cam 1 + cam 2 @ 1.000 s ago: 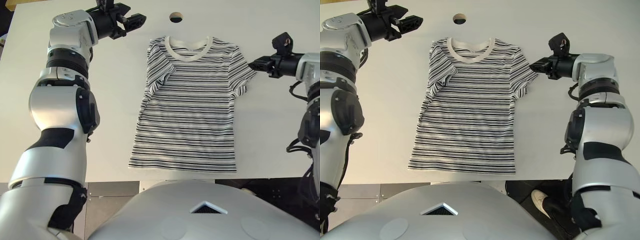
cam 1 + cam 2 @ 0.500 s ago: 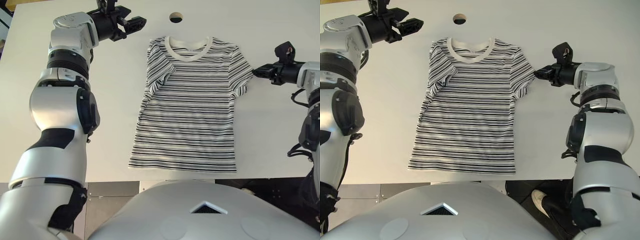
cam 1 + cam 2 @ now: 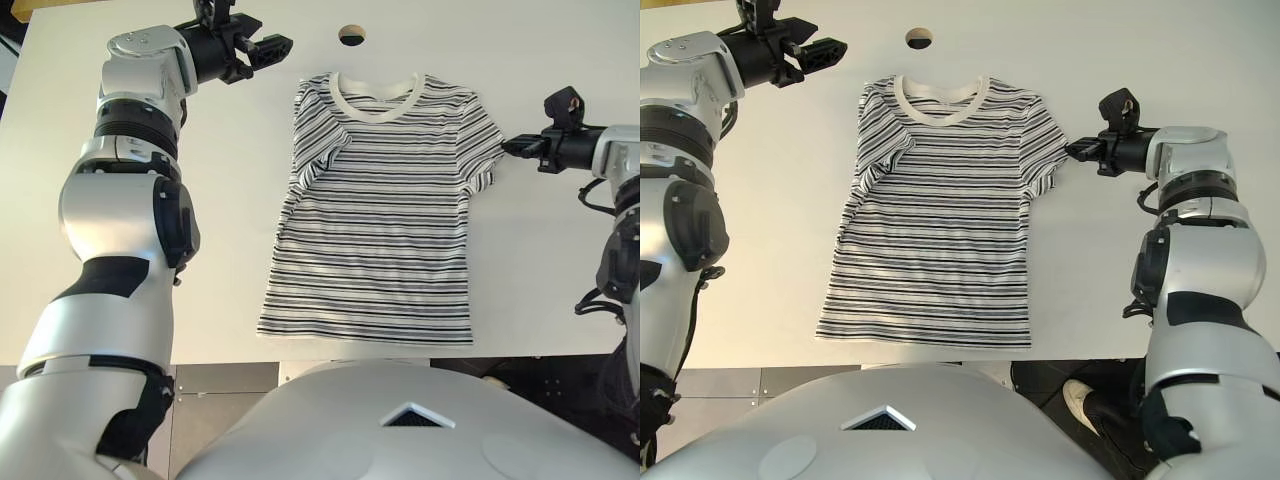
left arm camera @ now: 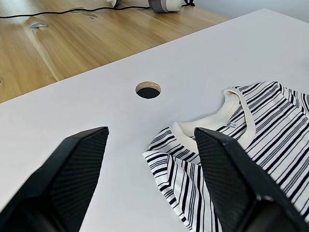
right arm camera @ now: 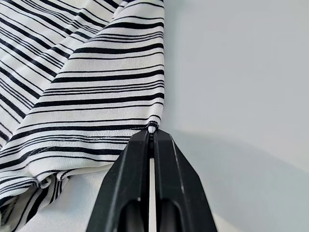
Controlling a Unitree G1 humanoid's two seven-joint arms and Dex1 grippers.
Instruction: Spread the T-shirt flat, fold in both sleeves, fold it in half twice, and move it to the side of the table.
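At the tip of the closed right end effector (image 5: 152,131), the hem of one sleeve (image 5: 111,82) appears to be pinched, with the T-shirt (image 3: 385,200) spread on the tabletop (image 3: 230,200) beyond it. The left end effector (image 3: 270,35) is held open, empty, just off the opposite shoulder. Light, limp cloth is expected; it is best taken at hems, lest it bunch.
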